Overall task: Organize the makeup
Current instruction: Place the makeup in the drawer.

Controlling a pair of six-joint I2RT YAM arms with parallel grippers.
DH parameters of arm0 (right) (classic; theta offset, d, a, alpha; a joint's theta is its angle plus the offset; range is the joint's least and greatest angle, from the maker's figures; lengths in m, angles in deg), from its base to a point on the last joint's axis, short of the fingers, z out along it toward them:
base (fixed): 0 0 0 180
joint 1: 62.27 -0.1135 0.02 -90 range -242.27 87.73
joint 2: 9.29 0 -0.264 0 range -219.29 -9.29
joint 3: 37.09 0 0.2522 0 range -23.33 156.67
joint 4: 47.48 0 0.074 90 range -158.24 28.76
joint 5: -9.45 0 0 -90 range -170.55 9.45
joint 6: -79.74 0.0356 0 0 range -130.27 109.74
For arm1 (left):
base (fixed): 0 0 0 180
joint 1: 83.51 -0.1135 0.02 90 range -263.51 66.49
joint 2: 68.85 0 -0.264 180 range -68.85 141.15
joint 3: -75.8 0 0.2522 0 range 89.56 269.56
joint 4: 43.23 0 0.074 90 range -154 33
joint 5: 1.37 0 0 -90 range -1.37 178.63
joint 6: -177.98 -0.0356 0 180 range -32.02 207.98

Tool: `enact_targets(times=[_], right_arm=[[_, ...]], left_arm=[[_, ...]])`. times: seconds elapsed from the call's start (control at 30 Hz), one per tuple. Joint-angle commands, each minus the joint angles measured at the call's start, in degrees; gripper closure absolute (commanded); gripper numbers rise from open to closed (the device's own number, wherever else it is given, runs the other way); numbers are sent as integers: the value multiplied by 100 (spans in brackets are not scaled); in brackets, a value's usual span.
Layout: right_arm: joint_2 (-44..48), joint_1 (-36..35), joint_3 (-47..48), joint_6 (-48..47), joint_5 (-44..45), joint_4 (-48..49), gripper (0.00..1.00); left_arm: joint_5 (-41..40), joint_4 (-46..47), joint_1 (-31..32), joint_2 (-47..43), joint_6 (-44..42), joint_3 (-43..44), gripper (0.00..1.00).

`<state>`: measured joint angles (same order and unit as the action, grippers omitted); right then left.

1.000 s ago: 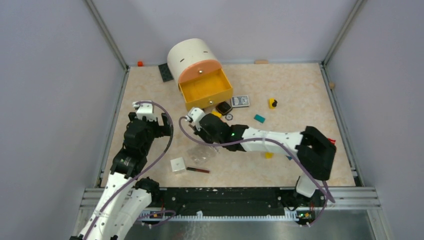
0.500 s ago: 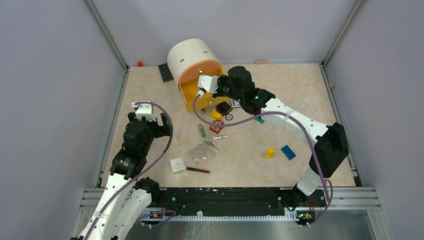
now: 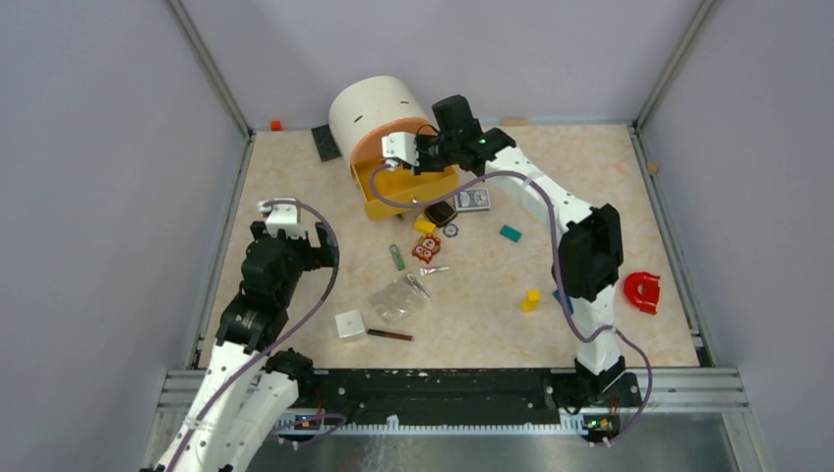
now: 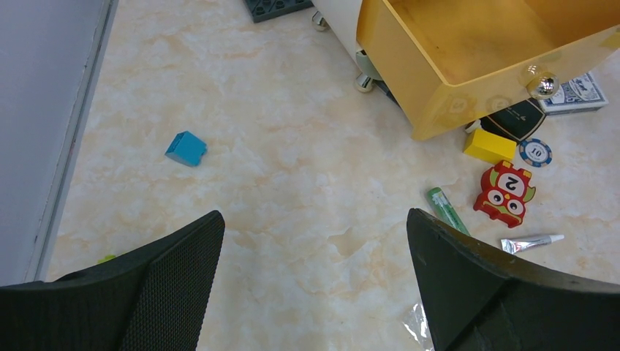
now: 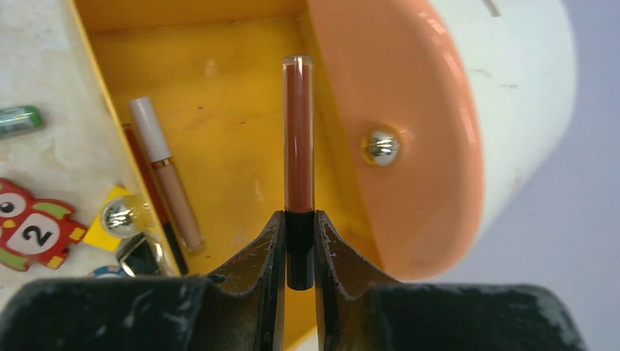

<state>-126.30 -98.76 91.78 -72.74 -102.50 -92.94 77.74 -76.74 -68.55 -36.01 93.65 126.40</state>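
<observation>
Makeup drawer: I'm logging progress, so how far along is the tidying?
Early. Done: a white-capped tube lies in the yellow drawer. In hand: the right pincer grips a brown gloss over the drawer. Left on the table: green tube, silver tube, pouch, red pencil, compact. The left pincer is open, holding nothing.

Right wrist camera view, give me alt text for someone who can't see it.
The right gripper is shut on a reddish-brown lip gloss tube, held over the open yellow drawer. A white-capped beige tube lies inside the drawer; an orange panel with a silver knob is on the right.
</observation>
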Motion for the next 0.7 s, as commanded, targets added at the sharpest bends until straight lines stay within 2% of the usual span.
enact_targets(times=[0.0,0.17,0.37,0.4,0.47,0.57,0.67], right_arm=[[-130,-7,212,18,-429,-249,87],[-100,-7,160,461,-250,277,69],[290,-12,489,1350,-25,1024,60],[376,-15,582,1639,55,1105,55],[742,-14,429,2827,359,1585,47],[1792,-24,-1249,4684,1018,3182,46],[2673,-241,-3243,5777,1795,4343,46]], left_arm=[[67,257,-43,-56,22,-13,1],[152,274,-70,-13,22,-15,1],[211,274,-81,7,30,-12,1],[204,270,-79,4,30,-10,1],[198,262,-81,-20,30,-11,1],[207,269,-81,-24,36,-11,1],[262,270,-81,17,39,-6,1]])
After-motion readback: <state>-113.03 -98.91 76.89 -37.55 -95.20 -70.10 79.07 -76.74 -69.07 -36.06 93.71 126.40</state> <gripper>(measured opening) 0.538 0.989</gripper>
